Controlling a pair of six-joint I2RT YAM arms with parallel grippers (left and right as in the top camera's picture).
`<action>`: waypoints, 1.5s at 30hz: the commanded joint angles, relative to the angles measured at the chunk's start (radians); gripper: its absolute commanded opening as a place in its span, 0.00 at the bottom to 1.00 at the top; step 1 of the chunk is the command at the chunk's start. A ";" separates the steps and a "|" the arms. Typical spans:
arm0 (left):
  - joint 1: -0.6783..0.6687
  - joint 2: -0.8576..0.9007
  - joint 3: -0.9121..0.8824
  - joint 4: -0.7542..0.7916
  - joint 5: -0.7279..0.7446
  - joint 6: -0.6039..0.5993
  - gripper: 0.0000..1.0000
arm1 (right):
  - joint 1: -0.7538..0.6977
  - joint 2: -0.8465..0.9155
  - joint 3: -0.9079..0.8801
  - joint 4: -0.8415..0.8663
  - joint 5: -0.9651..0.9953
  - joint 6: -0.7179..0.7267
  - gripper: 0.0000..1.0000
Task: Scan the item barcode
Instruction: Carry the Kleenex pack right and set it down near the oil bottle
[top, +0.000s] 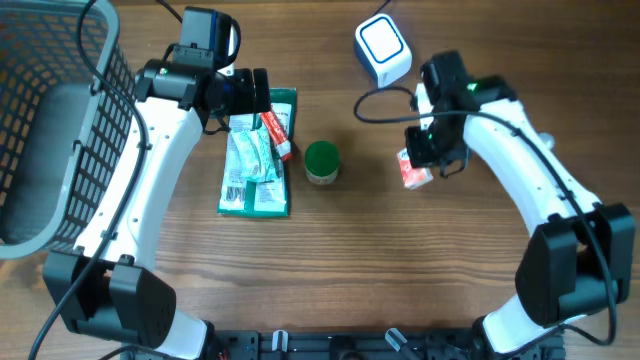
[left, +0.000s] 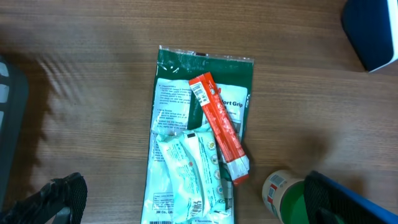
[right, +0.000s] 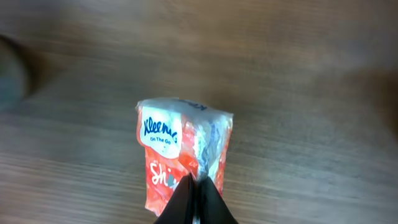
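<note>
Tissue pack (right: 186, 149) is gripped at one thin edge by the closed right fingers (right: 198, 198), low over the tabletop (right: 311, 93) and near, though apart from, the scanner (top: 383, 50). The hold is judged slight: the soft wrapper could be twisted or slipped out during transfer, and the barcode, which is seen in no view, could be presented facing away from the scanner window. The left fingers (left: 59, 199) are spread open above the green packet (left: 205, 81), nothing being held; no interference is expected.
</note>
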 joint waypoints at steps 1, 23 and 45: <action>0.004 0.009 0.003 0.002 -0.012 -0.009 1.00 | -0.009 0.008 -0.077 0.060 0.119 0.104 0.04; 0.004 0.009 0.003 0.002 -0.012 -0.009 1.00 | 0.026 -0.047 -0.043 0.163 -0.162 0.222 0.46; 0.004 0.009 0.003 0.002 -0.012 -0.009 1.00 | 0.086 -0.042 -0.392 0.461 0.137 0.407 0.32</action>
